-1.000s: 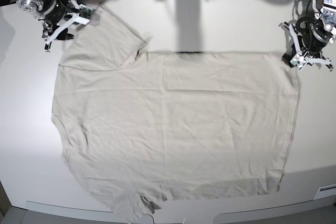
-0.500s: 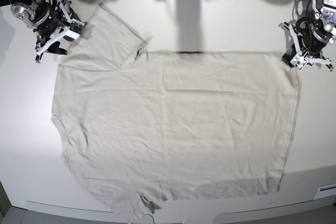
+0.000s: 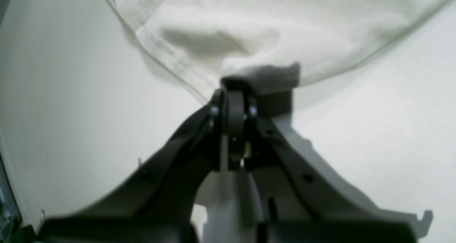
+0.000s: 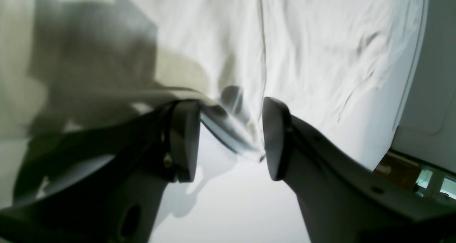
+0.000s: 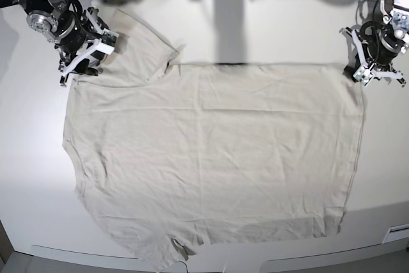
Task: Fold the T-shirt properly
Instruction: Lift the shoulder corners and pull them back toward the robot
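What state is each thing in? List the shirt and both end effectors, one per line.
Plain off-white short-sleeved cotton T-shirt: spread flat on the table, unfolded, one hem corner pinched.
Left end effector: shut on the T-shirt's hem corner.
Right end effector: open, at the shirt's shoulder edge, gripping nothing.
White table: carrying the shirt.
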`<state>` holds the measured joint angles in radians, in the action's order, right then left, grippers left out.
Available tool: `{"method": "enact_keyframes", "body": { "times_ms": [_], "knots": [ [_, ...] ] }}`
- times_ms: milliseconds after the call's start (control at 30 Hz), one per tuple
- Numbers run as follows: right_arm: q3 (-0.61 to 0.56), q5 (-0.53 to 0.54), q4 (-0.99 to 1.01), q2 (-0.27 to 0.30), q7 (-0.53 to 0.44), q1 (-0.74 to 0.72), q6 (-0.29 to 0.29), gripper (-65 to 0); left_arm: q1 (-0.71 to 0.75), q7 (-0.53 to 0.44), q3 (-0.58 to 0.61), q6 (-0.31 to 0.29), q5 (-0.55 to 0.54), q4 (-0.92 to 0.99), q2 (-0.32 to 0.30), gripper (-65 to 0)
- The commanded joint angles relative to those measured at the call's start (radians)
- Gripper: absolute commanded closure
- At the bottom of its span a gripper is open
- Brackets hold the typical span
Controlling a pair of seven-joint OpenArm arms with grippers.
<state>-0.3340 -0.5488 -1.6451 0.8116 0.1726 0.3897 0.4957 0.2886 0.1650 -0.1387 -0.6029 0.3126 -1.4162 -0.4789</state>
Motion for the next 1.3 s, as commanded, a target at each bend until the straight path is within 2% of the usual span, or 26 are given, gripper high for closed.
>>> {"method": "enact_keyframes", "body": {
  "times_ms": [0,133,200,300,433,567,600,700,833,933,1000,1133,1267],
  "knots": [
    [-0.014,0.006,0.01,0.005,-0.002,-0.008,0.023,-29.3,0.008,0.052,-0.003,0.005,0.019,0.0,-0.012,0.0],
    [-0.049,0.006,0.037,-0.001,0.0,-0.03,0.025,-29.1,0.008,0.052,-0.003,0.011,0.019,0.0,-0.012,0.0],
    [-0.061,0.005,0.037,-0.001,0.0,-0.033,0.025,-26.1,0.008,0.051,-0.003,0.011,0.019,0.0,-0.011,0.0],
    [-0.062,0.01,0.037,-0.006,0.002,-0.041,0.024,-16.8,0.008,0.051,-0.003,0.011,0.019,0.0,-0.012,0.0],
    [-0.062,0.036,0.037,-0.006,0.018,-0.047,0.012,0.0,0.009,0.051,-0.003,0.011,0.017,0.0,-0.012,0.0],
    [-0.062,0.042,0.037,-0.006,0.054,-0.046,-0.03,0.0,0.011,0.051,-0.003,0.011,0.0,0.0,-0.012,0.0],
    [-0.062,0.062,0.037,-0.005,0.057,-0.046,-0.048,0.0,0.011,0.051,-0.003,0.011,0.0,0.0,-0.012,0.0],
    [-0.058,0.128,0.033,0.003,0.057,-0.044,-0.051,0.0,0.02,0.051,-0.003,0.011,-0.006,0.0,-0.013,0.0],
    [-0.012,0.255,0.014,0.037,0.056,-0.02,-0.051,0.0,0.073,0.047,-0.005,0.015,-0.081,-0.016,-0.034,0.0],
    [0.052,0.346,-0.017,0.078,0.051,0.031,-0.05,0.0,0.136,0.043,-0.005,0.09,-0.163,-0.046,-0.059,0.0],
    [0.094,0.376,-0.041,0.101,0.044,0.08,-0.048,0.0,0.178,0.039,-0.005,0.107,-0.201,-0.074,-0.074,0.0],
    [0.169,0.378,-0.087,0.119,0.025,0.193,-0.048,0.0,0.249,0.04,-0.005,0.129,-0.241,-0.147,-0.081,0.0],
    [0.263,0.378,-0.124,0.119,-0.018,0.332,-0.048,0.0,0.322,0.049,-0.006,0.197,-0.243,-0.228,-0.081,0.0]
  ]
}}
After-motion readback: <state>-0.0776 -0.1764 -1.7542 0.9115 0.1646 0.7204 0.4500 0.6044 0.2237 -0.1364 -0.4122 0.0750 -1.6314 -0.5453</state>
